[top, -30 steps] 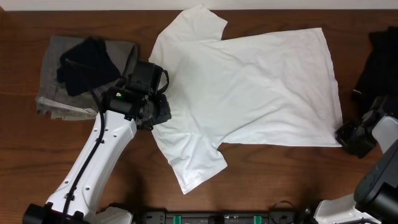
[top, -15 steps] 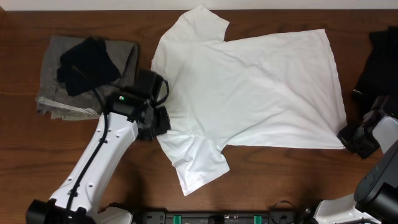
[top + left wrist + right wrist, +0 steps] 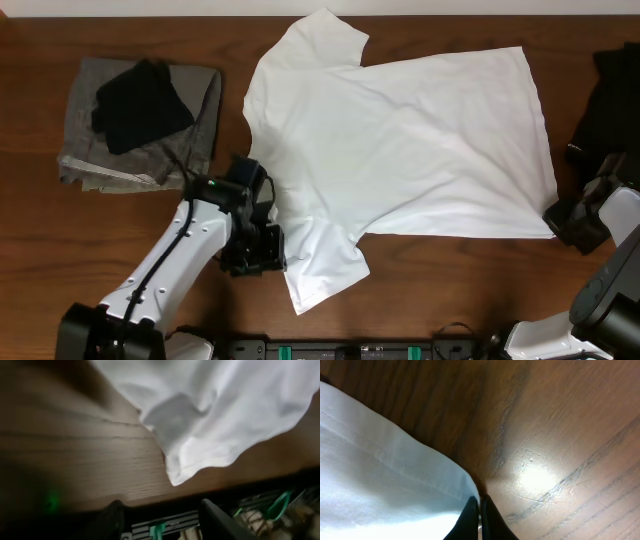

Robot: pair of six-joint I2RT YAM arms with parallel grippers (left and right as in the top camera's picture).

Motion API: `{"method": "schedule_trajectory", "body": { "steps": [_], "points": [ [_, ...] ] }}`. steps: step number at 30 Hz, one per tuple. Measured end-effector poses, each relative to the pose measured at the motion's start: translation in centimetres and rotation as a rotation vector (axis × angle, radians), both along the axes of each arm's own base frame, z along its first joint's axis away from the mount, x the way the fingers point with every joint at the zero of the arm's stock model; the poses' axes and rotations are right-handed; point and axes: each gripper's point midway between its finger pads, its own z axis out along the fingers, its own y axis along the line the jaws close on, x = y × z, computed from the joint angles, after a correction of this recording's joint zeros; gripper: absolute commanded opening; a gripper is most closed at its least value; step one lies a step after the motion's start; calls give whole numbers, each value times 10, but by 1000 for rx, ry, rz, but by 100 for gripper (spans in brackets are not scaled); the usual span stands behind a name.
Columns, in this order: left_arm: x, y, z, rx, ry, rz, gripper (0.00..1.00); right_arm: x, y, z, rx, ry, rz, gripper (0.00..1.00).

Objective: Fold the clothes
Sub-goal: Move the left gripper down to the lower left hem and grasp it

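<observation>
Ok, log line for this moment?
left hand: open, by near sleeve | right hand: shut on T-shirt corner | T-shirt: spread, unfolded

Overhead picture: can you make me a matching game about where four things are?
1 T-shirt
2 grey cloth
3 left gripper
4 right gripper

A far left, black cloth on top
B jaws shut at the hem corner
C spread out mid-table
D jaws open beside a sleeve

Pairs: 1-C, 2-A, 3-D, 4-B
</observation>
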Motion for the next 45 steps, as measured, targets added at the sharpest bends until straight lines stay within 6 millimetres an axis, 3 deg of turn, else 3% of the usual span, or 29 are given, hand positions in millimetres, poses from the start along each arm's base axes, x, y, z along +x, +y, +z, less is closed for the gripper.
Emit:
{"method": "schedule_trajectory", "body": {
  "steps": [10, 18, 19, 21, 32, 41, 43, 45],
  "points": [
    [-9, -33, -25, -68, -80, -131, 57, 2, 0, 0, 1, -8, 0, 6],
    [-6, -17, -38, 63, -87, -31, 59, 2, 0, 0, 3, -9, 1, 7],
    [-3, -17, -39, 69, -99, -18, 65, 2, 0, 0, 3, -9, 1, 7],
    [3, -17, -41, 73, -120, 5, 67, 2, 0, 0, 3, -9, 1, 8],
    [12, -24, -43, 61, -132, 110, 67, 2, 0, 0, 4, -10, -2, 11],
    [2, -22, -60, 70, -73, 131, 67, 4, 3, 0, 22, -22, -8, 34],
    [2, -22, -60, 70, -72, 132, 67, 4, 4, 0, 25, -23, -7, 30],
    [2, -22, -60, 70, -72, 135, 67, 5, 5, 0, 28, -26, -4, 18]
  ]
}}
